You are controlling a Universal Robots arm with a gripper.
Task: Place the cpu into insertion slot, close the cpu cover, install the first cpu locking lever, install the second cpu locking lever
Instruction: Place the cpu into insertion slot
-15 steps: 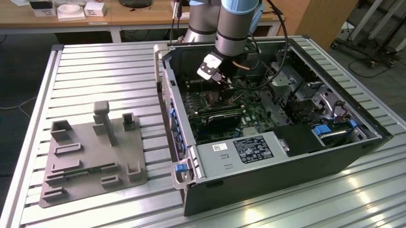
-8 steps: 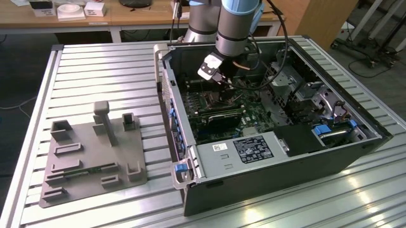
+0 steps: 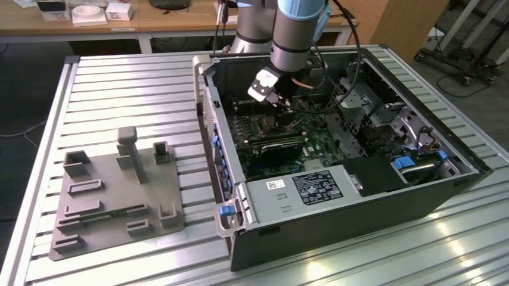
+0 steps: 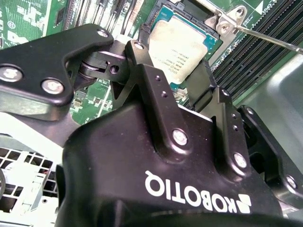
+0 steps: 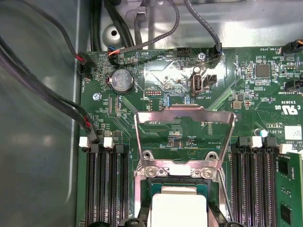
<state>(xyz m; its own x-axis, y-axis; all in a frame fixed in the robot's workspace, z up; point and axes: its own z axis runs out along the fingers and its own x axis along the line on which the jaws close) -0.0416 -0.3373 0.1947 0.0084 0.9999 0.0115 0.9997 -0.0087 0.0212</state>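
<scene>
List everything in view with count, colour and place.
computer case: one, black, open on the table
fixture tray: one, grey, on the table, exterior view's left
cpu: one, silver-grey, at the insertion slot
cpu cover: one, silver, standing open at the slot's edge
memory slots: two banks, black, either side of the slot
coin battery: one, silver, on the green board
arm: one, grey-blue, reaching into the case
pincer: one, black, over the cpu

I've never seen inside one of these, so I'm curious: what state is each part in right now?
computer case: on its side, panel off.
cpu: sitting in the insertion slot.
cpu cover: open, tilted up off the slot.
locking lever: unlatched, sticking out free.
gripper: inside the case, over the cpu.
</scene>
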